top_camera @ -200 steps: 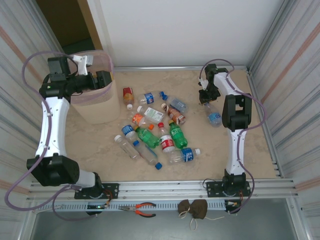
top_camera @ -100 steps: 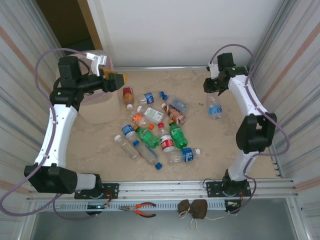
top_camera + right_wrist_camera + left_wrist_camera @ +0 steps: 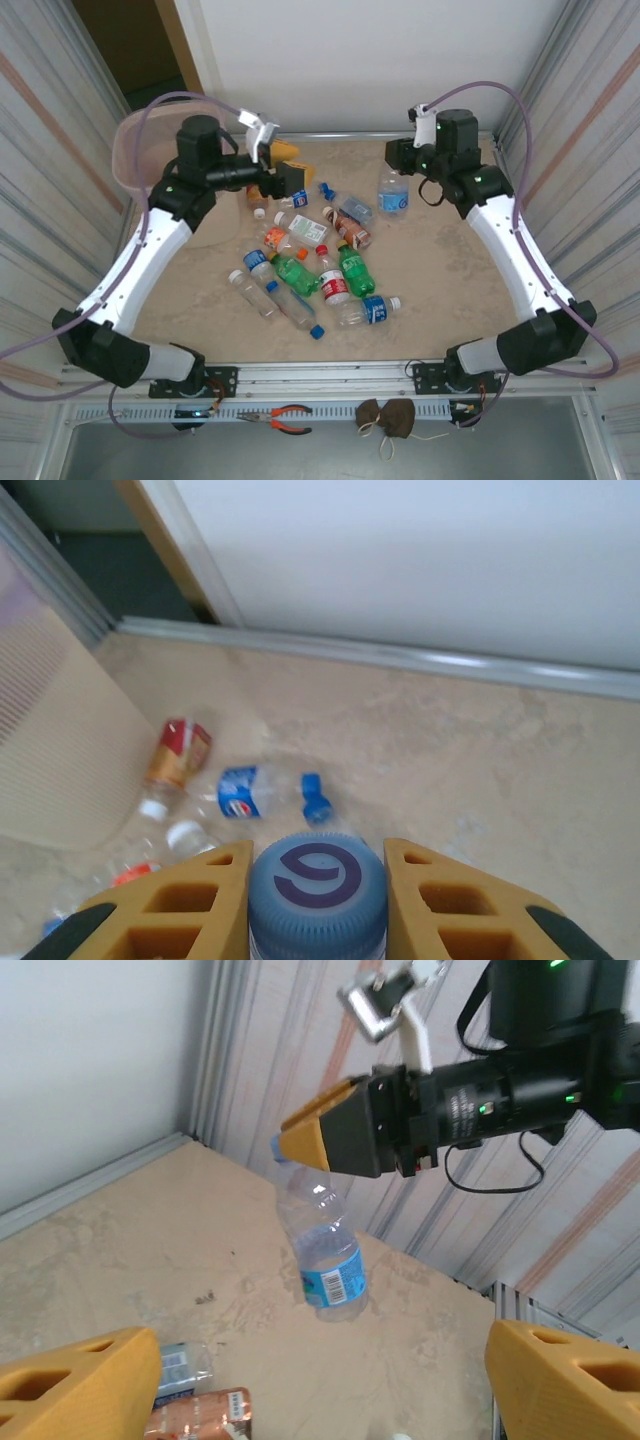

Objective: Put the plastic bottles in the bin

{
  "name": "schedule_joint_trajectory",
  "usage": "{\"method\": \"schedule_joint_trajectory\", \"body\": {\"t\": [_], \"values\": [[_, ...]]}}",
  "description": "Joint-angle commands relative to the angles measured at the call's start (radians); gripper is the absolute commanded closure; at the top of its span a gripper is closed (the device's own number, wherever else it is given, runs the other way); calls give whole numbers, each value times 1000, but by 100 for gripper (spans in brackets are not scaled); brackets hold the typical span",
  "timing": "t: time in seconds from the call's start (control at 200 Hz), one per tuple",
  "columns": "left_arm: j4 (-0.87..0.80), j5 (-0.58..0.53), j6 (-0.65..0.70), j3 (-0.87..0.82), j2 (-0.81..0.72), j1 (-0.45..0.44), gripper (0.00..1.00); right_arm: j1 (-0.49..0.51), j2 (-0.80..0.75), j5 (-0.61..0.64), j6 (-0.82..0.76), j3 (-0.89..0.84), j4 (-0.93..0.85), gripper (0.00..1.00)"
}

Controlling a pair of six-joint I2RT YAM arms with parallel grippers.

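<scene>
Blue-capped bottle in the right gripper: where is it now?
Seen from above, the bottle is held by its cap in the right gripper at the far side of the table, just right of the loose bottles.

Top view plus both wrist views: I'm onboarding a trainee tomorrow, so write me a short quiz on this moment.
1. True or false: the left end effector grips a bottle.
2. The right end effector holds a clear bottle by its cap. The cap is: A red, B blue, C green.
3. Which end effector is nearer the bin?
Key: 1 false, it is open and empty. 2 B. 3 the left.
</scene>
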Motion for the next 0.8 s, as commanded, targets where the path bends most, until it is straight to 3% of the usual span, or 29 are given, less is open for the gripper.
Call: {"method": "schedule_joint_trajectory", "body": {"t": [0.0, 0.256, 0.406, 0.792], "values": [[63, -73, -34, 13, 48, -42, 15, 76, -56, 165, 98, -17, 126, 75], [81, -111, -66, 64, 150, -128, 13, 201, -104, 308, 187, -61, 231, 80], [68, -128, -48, 102, 198, -166, 13, 220, -103, 302, 205, -51, 248, 80], [27, -129, 57, 202, 293, -245, 23, 233, -117, 271, 231, -36, 246, 80]]}}
